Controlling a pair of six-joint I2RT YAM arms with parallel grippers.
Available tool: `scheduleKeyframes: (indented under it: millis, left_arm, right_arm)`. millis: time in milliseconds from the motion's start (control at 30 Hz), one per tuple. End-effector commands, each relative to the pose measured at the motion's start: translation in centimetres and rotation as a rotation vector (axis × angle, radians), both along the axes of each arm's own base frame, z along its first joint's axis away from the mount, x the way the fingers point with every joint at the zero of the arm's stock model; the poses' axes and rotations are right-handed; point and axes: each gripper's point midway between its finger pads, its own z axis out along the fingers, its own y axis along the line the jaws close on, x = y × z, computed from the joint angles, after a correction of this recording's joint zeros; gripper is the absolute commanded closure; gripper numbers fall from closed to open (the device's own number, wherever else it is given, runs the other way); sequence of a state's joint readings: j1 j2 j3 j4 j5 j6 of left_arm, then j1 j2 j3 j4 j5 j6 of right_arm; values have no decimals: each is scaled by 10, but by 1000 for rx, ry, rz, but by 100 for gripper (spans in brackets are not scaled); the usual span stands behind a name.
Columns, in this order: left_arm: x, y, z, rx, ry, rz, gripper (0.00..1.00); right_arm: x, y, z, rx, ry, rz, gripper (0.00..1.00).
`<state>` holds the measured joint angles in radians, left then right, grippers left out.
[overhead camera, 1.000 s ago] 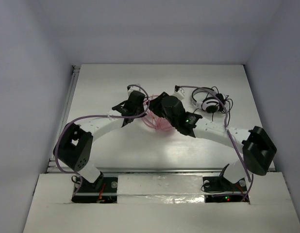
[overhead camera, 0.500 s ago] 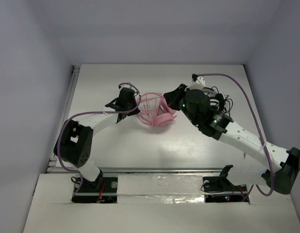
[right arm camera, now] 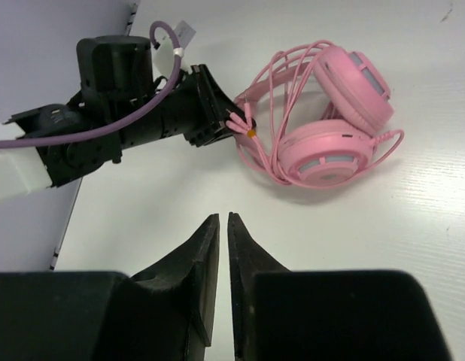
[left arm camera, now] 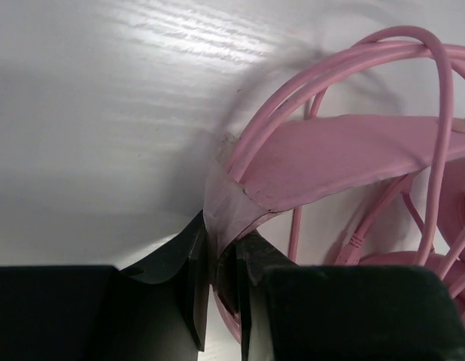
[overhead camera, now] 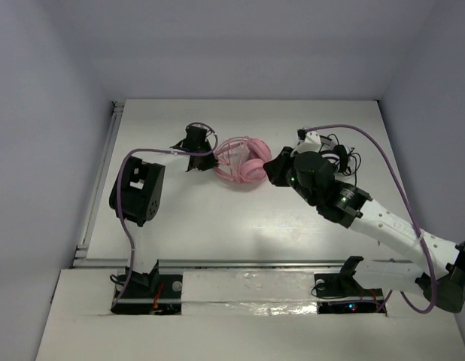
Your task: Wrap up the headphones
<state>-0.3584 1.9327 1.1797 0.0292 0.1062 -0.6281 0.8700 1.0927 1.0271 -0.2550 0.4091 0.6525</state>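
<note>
Overhead, both wrists: headphones [overhead camera: 251, 170] in common

The right gripper [overhead camera: 272, 167] has drawn off the headphones [overhead camera: 244, 160] and now sits just to their right, jaws nearly together and empty. The headphones have shifted farther up the desk [overhead camera: 217, 218]. The left gripper [overhead camera: 210, 154], pinching the headband [left arm camera: 330, 158], went with them as its arm folded back

Black-and-white headphones [overhead camera: 344, 155] with thin black cable, far right on white table [overhead camera: 217, 226]
</note>
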Motion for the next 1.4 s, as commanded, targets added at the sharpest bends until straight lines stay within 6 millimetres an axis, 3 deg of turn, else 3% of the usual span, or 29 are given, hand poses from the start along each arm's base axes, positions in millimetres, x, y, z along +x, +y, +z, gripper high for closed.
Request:
scheduleKeyframes:
  millis: [0, 67, 167, 233, 300, 333, 367, 400, 433, 500, 533, 600, 667, 800, 833, 867, 967, 1000, 1033, 1100, 1133, 1200, 1233, 1267, 1367]
  left_arm:
    - [22, -12, 19, -60, -43, -5, 100]
    - [22, -15, 13, -62, -23, -14, 96]
    - [19, -9, 2, -53, 2, -5, 81]
    - [15, -8, 2, -58, 4, 1, 68]
    - [8, 2, -2, -58, 6, 21, 52]
    - [8, 7, 9, -64, -18, 35, 48]
    - [1, 19, 5, -54, -8, 72, 43]
    - [0, 22, 11, -54, -29, 85, 35]
    - [1, 31, 32, -63, -78, 113, 32]
    - [-4, 50, 41, -47, -106, 172, 25]
    - [-4, 54, 62, -52, -156, 185, 23]
    - [-5, 70, 81, -41, -198, 224, 19]
    - [-3, 75, 92, -35, -210, 229, 18]
    - [-2, 95, 93, -28, -187, 262, 14]
    - [1, 108, 91, -50, -175, 300, 14]
    - [-1, 106, 93, -101, -168, 283, 14]
    - [3, 115, 126, -138, -268, 308, 17]
    - [2, 116, 138, -140, -304, 308, 22]
    - [-2, 117, 166, -155, -373, 303, 26]
    - [-10, 116, 193, -165, -451, 279, 43]
    - [-22, 117, 223, -178, -527, 265, 52]
    - [-39, 119, 245, -148, -594, 228, 72]
    - [-54, 121, 272, -146, -669, 213, 72]
    - [-63, 122, 279, -138, -693, 198, 72]
    - [-94, 121, 301, -95, -769, 124, 47]
  right_arm:
    - [-1, -6, 8, -15, -34, 4, 84]
    - [-1, -8, 8, -22, -35, -2, 80]
    - [0, -13, 12, -33, -38, -21, 69]
    - [0, -17, 16, -40, -40, -35, 56]
    - [0, -21, 18, -52, -40, -50, 45]
    - [-1, -23, 23, -43, -47, -54, 43]
    - [-2, -25, 25, -39, -51, -57, 40]
    - [-3, -26, 27, -38, -54, -58, 36]
    - [-4, -28, 33, -27, -64, -60, 34]
    - [-6, -31, 38, -17, -73, -60, 28]
    - [-7, -32, 41, -14, -77, -60, 27]
    - [-9, -33, 46, -5, -85, -56, 24]
    - [-10, -34, 52, 4, -92, -53, 24]
    - [-14, -34, 64, 27, -115, -33, 24]
    - [-14, -33, 66, 31, -120, -28, 24]
    - [-15, -33, 69, 36, -126, -21, 24]
    - [-17, -31, 71, 40, -137, -5, 30]
    - [-17, -31, 72, 41, -146, -5, 41]
    - [-18, -33, 72, 42, -152, -3, 53]
    - [-20, -38, 81, 72, -180, -15, 84]
    - [-22, -42, 85, 87, -191, -26, 90]
    - [-30, -60, 101, 131, -233, -62, 96]
    - [-33, -67, 107, 147, -250, -73, 96]
    - [-43, -83, 120, 185, -285, -91, 95]
    - [-62, -120, 143, 242, -363, -150, 70]
